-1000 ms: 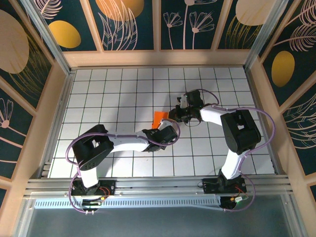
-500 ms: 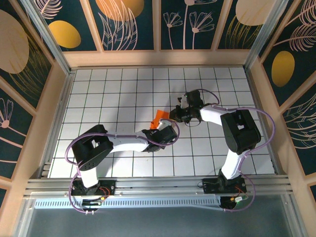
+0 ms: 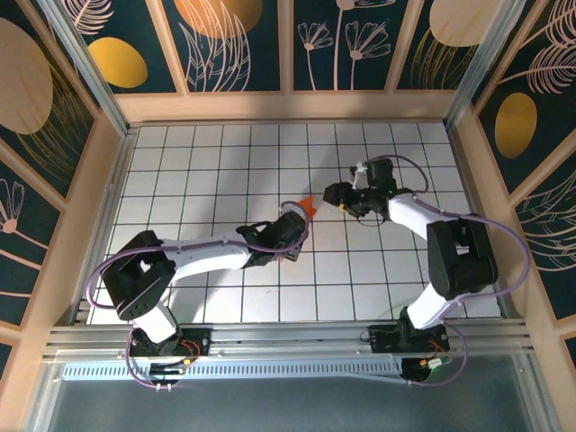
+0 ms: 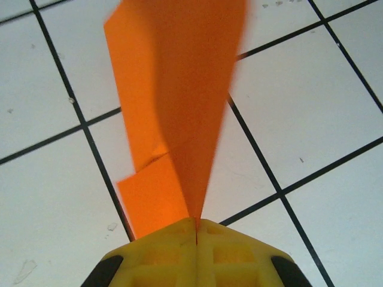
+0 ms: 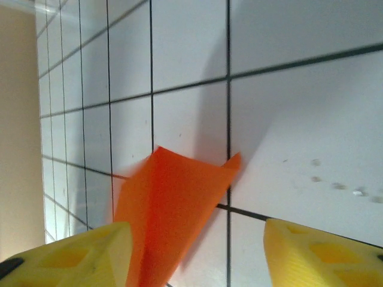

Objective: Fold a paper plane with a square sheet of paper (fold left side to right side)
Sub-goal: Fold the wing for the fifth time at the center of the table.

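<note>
Two arms meet mid-table over the white gridded tabletop [image 3: 180, 162], boxed in by floral wall panels [image 3: 234, 45]. The left gripper [image 4: 195, 230], jaws pressed together, pinches the folded orange paper [image 4: 179, 89] at its narrow end. The paper's long axis runs away from it toward far right. The right gripper [image 5: 197, 239], jaws spread, brackets the free tip; whether it touches is unclear.

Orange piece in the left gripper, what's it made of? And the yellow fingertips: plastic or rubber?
The orange paper looks like thin matte paper: it holds sharp creases and a folded flap, with no gloss. The yellow fingers of the left gripper look like moulded or printed plastic, matte, with recessed pockets. Rubber can't be ruled out from the look alone.
</note>
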You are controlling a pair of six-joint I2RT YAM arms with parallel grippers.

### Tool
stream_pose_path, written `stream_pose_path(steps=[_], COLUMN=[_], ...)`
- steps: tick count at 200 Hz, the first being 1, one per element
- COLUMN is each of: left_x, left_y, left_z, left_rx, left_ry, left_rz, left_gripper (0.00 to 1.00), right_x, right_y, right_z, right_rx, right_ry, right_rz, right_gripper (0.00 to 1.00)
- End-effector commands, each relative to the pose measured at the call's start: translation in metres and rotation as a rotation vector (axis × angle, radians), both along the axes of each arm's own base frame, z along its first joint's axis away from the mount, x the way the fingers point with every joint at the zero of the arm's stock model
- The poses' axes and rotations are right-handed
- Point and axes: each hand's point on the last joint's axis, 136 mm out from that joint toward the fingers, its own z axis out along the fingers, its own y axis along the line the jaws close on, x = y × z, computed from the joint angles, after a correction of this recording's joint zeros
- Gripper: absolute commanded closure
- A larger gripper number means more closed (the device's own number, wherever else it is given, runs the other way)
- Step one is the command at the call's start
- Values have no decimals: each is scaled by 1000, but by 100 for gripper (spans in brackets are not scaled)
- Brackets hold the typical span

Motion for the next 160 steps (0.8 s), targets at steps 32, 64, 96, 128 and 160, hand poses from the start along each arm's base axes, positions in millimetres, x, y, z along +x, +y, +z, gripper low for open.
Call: stream_pose_path(steps=[32,64,96,128,160], left_x=[-11,-3,2,3,6], left_y=[-26,-32,-42,-51,-56], left_z=[-10,-14,-12,-15,-14], left_rx=[-229,-353,-503,-597,-710], left_ry=[223,306,386,446,485], left_rz=[-100,-66,-53,-42,-18], left_gripper=[100,100,100,100,100], right_x=[-8,-19,-29,-36,-41], right_y=[-32,-32,-29,-26,-19], right_z=[-3,-10,-17,-18,-19], right_rx=[-71,-75,-55,-22,26], right_ry=[-58,-55,-43,-42,-41], right_rz=[-39,-11,9,11,13], right_gripper=[36,36,37,39,42])
